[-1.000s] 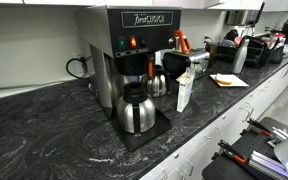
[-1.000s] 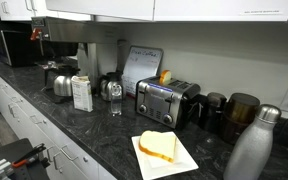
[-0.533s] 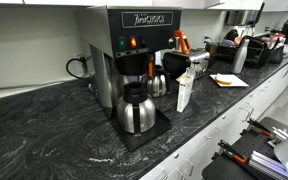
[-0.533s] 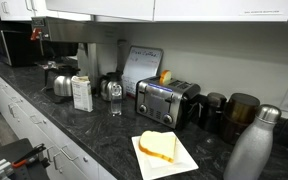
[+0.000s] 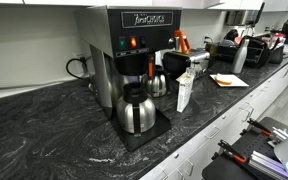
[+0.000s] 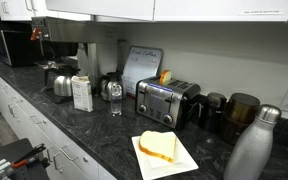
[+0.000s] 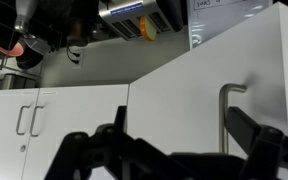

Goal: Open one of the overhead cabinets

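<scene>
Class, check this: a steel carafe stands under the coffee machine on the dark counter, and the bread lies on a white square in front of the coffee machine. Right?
No. In an exterior view the bread on its white square lies in front of the toaster, not the coffee machine. The carafe part is right.

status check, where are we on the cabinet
Gripper jaws open, empty. Cabinet door ahead in wrist view, handle not gripped. Nothing between jaws and handle.
</scene>
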You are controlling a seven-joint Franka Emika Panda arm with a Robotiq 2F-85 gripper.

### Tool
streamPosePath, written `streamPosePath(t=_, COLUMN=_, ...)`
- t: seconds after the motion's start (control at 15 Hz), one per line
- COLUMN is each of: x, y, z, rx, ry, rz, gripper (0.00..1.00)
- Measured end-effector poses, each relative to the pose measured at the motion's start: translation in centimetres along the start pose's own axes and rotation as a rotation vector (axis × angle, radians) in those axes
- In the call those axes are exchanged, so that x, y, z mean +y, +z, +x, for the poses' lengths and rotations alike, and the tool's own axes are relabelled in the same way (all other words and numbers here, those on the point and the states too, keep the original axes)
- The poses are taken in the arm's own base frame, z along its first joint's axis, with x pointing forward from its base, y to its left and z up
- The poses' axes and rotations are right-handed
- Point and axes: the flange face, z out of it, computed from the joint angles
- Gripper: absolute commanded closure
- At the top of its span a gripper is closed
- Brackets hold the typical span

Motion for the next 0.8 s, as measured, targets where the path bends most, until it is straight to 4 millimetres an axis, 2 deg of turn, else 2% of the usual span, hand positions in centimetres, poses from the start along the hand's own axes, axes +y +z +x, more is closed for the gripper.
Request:
streamPosePath(t=0.4, x=1.8, y=-2.1, z=-0.9, rx=0.005, ry=-0.018, rz=-0.088, gripper=0.0)
streamPosePath(t=0.8, x=2.9, y=-2.1, z=-1.0, rx=0.001, ry=-0.002, rz=-0.159, gripper=0.0)
